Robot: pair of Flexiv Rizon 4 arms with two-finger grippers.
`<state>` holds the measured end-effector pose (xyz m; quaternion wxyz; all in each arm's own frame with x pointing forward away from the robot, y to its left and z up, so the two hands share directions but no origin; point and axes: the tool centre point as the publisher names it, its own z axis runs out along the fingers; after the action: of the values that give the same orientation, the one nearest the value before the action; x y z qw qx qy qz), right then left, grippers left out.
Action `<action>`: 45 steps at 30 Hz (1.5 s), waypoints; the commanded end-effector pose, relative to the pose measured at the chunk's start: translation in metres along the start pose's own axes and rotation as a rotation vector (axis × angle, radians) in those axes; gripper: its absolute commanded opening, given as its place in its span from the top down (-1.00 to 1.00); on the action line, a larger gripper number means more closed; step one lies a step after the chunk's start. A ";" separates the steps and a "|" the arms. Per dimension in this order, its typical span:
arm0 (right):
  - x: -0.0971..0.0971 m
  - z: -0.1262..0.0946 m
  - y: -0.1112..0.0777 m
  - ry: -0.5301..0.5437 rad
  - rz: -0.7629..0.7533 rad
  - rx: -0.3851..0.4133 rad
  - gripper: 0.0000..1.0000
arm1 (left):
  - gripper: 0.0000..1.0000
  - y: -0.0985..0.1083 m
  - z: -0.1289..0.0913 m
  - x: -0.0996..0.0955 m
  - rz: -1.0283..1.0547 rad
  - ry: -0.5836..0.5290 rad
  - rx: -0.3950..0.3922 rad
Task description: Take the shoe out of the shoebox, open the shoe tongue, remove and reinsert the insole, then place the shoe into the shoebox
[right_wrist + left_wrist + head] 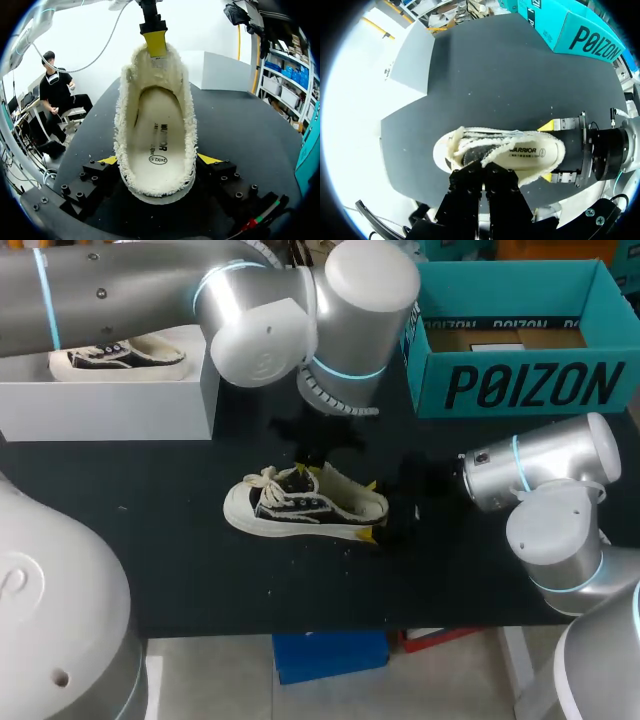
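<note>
A cream and black low sneaker lies on its sole in the middle of the black table, toe to the left. My left gripper comes down from above and is shut on the fleecy tongue, holding it up. My right gripper sits at the heel, one yellow-tipped finger against each side of the shoe. The cream insole lies flat inside the opening. In the head view the left gripper's black fingers show below the wrist.
The teal shoebox stands open at the back right. A white box at the back left holds a second sneaker. Bare table lies in front of the shoe.
</note>
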<state>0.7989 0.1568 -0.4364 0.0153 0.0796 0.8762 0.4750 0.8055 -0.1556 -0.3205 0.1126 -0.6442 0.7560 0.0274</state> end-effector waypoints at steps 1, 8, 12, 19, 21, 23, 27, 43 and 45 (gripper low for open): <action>0.000 0.002 0.001 0.000 0.002 0.004 1.00 | 1.00 0.006 -0.006 -0.021 -0.010 0.123 0.035; 0.000 0.002 0.001 0.000 0.002 0.004 1.00 | 1.00 0.008 -0.005 -0.038 -0.039 0.188 0.052; 0.000 0.002 0.001 0.000 0.002 0.004 1.00 | 1.00 0.012 -0.001 -0.051 -0.061 0.230 0.053; 0.000 0.002 0.001 0.000 0.002 0.004 1.00 | 1.00 0.015 0.003 -0.070 -0.096 0.272 0.059; 0.000 0.002 0.001 0.000 0.002 0.004 1.00 | 1.00 0.016 0.004 -0.075 -0.100 0.281 0.061; 0.000 0.002 0.001 0.000 0.002 0.004 1.00 | 1.00 0.016 0.006 -0.079 -0.107 0.290 0.064; 0.000 0.002 0.001 0.000 0.002 0.004 1.00 | 1.00 0.019 0.008 -0.084 -0.112 0.315 0.069; 0.000 0.002 0.001 0.000 0.002 0.004 1.00 | 1.00 0.028 0.039 -0.089 -0.104 0.337 0.049; 0.000 0.002 0.001 0.000 0.002 0.004 1.00 | 1.00 0.029 0.041 -0.089 -0.102 0.334 0.046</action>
<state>0.7985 0.1596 -0.4358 0.0151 0.0792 0.8763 0.4749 0.7956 -0.0602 -0.3384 0.0157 -0.6774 0.7299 -0.0903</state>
